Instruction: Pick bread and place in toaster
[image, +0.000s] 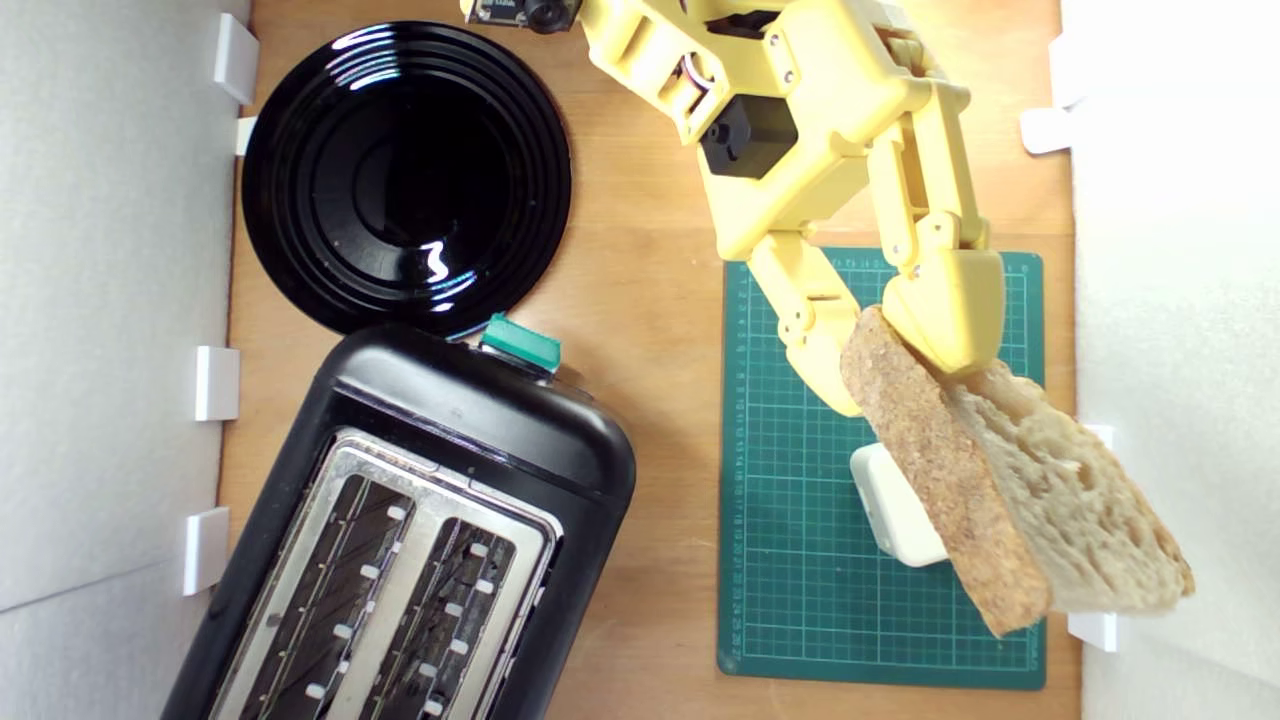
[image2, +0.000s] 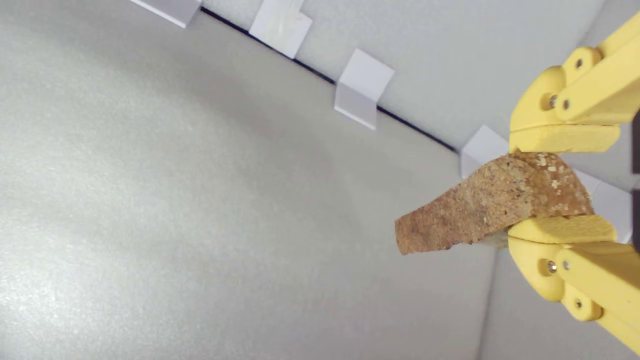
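Your gripper (image: 905, 370) pinches the bread (image: 1040, 490) above the mat (image: 800, 560), probably over a cream box (image: 890, 510); toaster (image: 420, 540) well apart.

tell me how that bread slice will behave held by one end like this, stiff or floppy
Probably stiff: the bread juts out straight from the fingers without drooping. Its holey crumb suggests it is light, and perhaps crumbly if squeezed hard.

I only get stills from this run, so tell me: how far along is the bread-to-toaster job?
Done: the pick. The gripper is shut on the bread, held in the air over the green cutting mat. In hand: the carry. Left: moving across to the toaster at the exterior view's lower left and lowering the slice in; what shows of both slots looks empty.
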